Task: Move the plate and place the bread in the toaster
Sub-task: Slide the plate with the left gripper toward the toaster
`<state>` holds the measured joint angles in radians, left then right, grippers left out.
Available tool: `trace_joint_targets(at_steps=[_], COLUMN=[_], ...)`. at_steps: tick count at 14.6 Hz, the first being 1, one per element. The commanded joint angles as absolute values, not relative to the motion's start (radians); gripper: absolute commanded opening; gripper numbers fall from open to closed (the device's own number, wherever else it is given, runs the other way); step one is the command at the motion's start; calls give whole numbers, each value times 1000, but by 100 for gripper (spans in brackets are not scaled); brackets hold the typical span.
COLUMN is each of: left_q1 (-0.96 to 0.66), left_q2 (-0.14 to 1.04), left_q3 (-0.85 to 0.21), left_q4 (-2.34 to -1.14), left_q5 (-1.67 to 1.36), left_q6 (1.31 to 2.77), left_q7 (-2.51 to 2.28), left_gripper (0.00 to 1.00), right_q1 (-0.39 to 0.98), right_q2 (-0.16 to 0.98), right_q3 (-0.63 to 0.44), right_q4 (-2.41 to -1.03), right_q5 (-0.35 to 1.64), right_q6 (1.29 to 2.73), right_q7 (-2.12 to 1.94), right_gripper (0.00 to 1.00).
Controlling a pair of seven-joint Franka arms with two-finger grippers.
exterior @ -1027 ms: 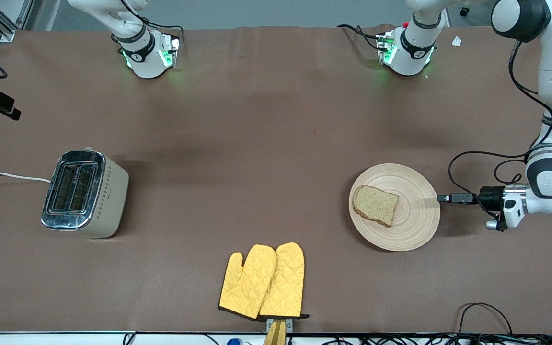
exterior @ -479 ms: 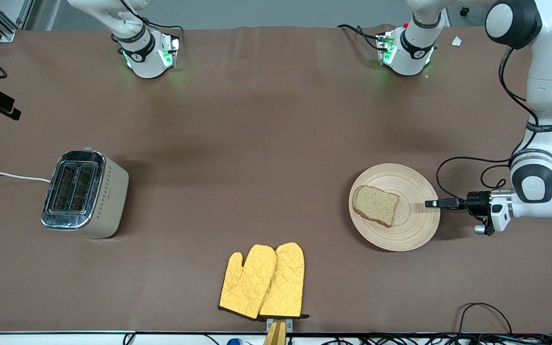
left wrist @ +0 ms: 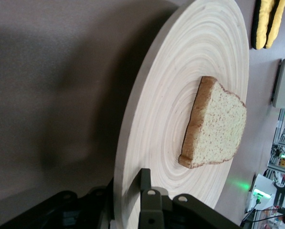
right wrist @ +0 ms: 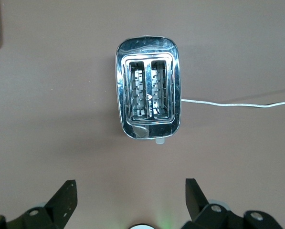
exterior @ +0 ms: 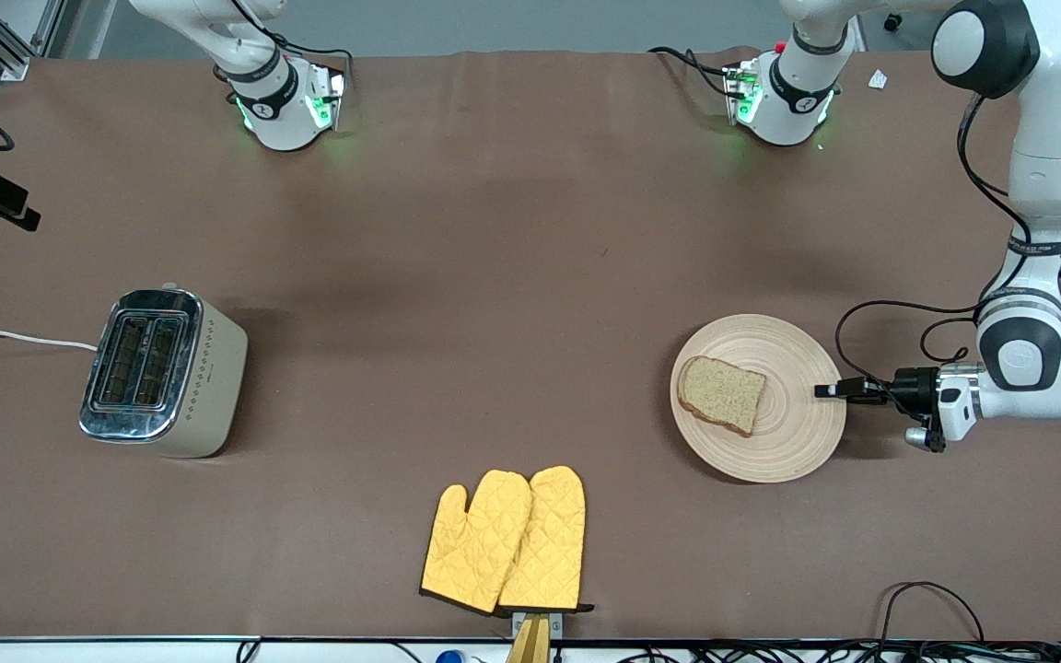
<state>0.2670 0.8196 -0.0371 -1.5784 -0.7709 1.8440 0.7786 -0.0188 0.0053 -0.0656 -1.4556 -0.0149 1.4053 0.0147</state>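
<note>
Left hand (exterior: 827, 390) clamped on plate (exterior: 798, 442) rim at plate's 3 o'clock; bread (exterior: 722, 394) on plate, toward 9 o'clock. Right hand (right wrist: 130, 200) spread wide above toaster (exterior: 162, 370), waiting.

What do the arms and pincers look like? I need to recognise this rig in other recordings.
Both arms have glossy white shells with black joint bands, and green lights glow at their bases. The left arm carries looping black cables to a black left pincer on a silver wrist flange. The right pincer has black fingers.
</note>
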Motion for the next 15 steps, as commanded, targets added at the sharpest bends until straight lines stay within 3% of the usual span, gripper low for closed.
trace_joint_targets(at_steps=[1, 5, 8, 15], left_q1=[264, 264, 261, 2], left_q2=[824, 818, 828, 870], left_q3=[-43, -144, -279, -304], left_q4=[-1563, -1493, -1467, -1463], left_q5=[-781, -787, -796, -1069], left_q6=[1835, 1723, 1729, 1954], left_q7=[862, 700, 562, 522], left_gripper=[0, 0, 0, 0], right_q1=[-23, -23, -21, -25], right_q2=[9, 9, 9, 9], right_q3=[-63, -63, -63, -63], right_q4=[-1443, -1443, -1443, -1443], right_q5=[-6, -6, -6, -6], right_q6=[1396, 1394, 1394, 1396], right_q7=[28, 26, 29, 23], right_gripper=[100, 100, 100, 100])
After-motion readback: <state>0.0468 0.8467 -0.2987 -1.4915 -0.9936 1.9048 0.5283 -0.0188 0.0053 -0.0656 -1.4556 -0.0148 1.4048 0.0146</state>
